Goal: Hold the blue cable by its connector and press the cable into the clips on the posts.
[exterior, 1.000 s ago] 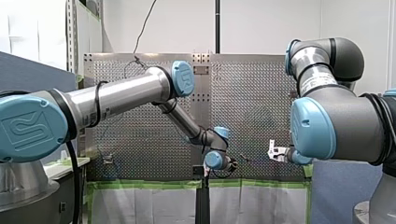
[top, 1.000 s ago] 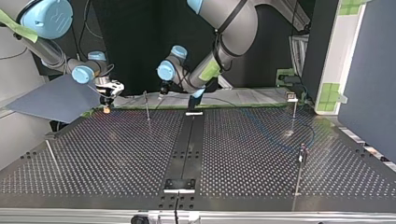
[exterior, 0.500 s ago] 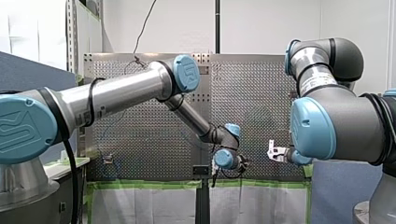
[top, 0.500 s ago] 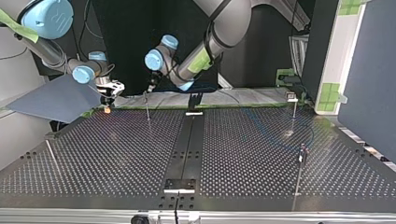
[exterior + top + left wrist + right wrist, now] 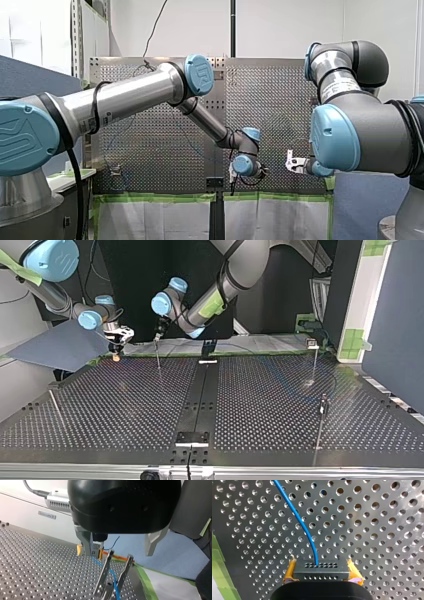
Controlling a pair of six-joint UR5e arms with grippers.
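Note:
In the right wrist view my right gripper is shut on the black connector, with a yellow pad on each side. The blue cable leaves the connector and curves away over the perforated table. In the left wrist view my left gripper hangs open above a post's metal clip. The blue cable passes between the clip's two prongs. Beyond the clip are my right gripper's yellow pads. In the top view my left gripper is over the post, with my right gripper beside it.
More thin posts stand at the top view's right, further forward on the right and at the left. A black rail runs down the table's middle. Green tape lines the table edge by the clip.
My left arm has swung from the table's middle toward the top view's left and now hangs over the post beside my right gripper. My right arm has stayed still.

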